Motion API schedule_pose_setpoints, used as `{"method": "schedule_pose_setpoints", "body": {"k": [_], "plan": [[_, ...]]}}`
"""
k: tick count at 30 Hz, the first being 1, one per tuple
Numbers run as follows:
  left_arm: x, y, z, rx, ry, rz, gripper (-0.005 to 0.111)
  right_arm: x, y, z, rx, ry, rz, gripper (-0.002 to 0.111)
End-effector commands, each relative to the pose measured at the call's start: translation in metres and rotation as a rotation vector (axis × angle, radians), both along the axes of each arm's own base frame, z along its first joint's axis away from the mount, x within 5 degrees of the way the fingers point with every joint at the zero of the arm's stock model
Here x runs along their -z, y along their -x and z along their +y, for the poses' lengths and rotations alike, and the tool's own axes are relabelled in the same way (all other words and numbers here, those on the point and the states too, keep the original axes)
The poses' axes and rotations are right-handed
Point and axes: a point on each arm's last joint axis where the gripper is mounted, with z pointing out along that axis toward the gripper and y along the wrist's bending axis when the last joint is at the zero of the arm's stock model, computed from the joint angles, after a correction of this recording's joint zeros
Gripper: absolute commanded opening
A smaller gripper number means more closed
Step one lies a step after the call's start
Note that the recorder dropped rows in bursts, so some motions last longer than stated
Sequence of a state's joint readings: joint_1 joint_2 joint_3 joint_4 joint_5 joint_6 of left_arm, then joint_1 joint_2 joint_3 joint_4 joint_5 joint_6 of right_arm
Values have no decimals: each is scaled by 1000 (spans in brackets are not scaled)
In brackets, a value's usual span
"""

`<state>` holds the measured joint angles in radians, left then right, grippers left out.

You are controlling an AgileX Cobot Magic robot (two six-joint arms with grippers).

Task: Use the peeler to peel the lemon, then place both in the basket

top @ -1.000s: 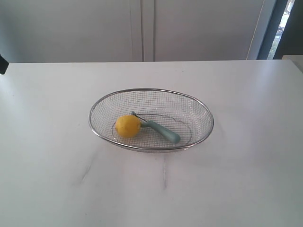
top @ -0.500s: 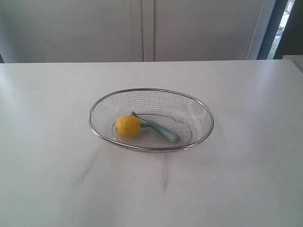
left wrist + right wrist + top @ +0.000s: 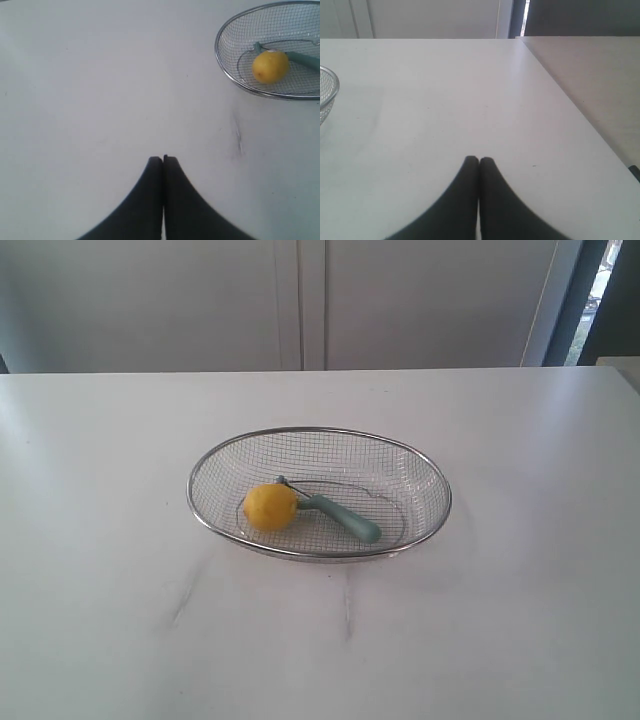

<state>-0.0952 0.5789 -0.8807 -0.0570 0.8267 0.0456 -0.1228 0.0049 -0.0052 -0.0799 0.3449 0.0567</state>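
Left wrist view, item one: my left gripper [image 3: 163, 159]. Two black fingers are pressed together tip to tip with nothing between them, held above the bare white table [image 3: 100, 100]. Well apart from it, toward the edge of that picture, is the basket [image 3: 216, 50]: silver wire mesh, oval, thick rim. It stands on the table, only partly in frame.

Item two: my right gripper [image 3: 479, 160]. Black fingers closed flat against each other, holding nothing, over the white top. Only a sliver of the basket's rim shows in the right wrist view, far from the fingertips. On the other side a second, beige surface [image 3: 590, 90] adjoins the table.

Contents of basket:
- **The lemon** [image 3: 271, 506]: yellow, round, lying on the mesh floor left of centre in the exterior view.
- **The peeler** [image 3: 340, 514]: pale teal handle, lying on the lemon's right. The metal head is up against the lemon and the handle points away toward the basket's near right wall. Whether head and lemon truly touch I cannot tell at this size.

Surroundings, exterior view: the basket stands near the middle of the table. Faint grey streaks [image 3: 347, 610] mark the top in front of it. A pale panelled wall [image 3: 300, 300] rises behind the table's far edge.
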Motion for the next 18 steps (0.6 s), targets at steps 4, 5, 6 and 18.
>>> {"method": "schedule_pose_setpoints", "body": {"k": [4,5,6,18], "plan": [[1,23,2,6,-6,-30,0,1,0,0,7,8,-1,0],[0,23,2,5,-6,-32,0,1,0,0,7,8,-1,0],[0,23,2,5,-6,-32,0,1,0,0,7,8,-1,0],[0,23,2,5,-6,-32,0,1,0,0,7,8,-1,0]]}}
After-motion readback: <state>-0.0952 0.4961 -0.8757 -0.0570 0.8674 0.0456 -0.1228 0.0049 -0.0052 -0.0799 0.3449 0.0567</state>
